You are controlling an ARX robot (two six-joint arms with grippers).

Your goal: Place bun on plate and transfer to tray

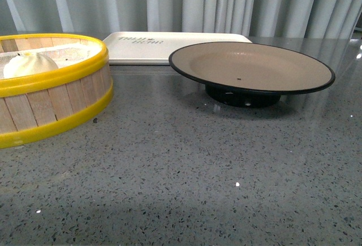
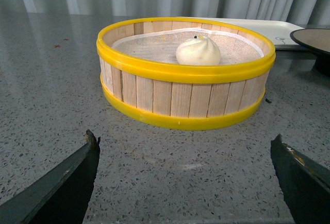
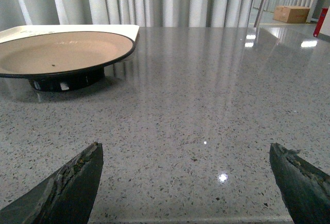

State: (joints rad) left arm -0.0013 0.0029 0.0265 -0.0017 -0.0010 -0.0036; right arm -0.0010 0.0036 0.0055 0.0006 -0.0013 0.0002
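The left claw and right claw gape wide, empty, while the bun sits in the basket at the left, where a low reach could catch the rim or a hard squeeze squash it.

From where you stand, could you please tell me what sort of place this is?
Likely a staged test space rather than a real kitchen: a speckled grey stone counter backed by pale curtains, a steamer basket holding one bun, and a cardboard box in the room beyond.
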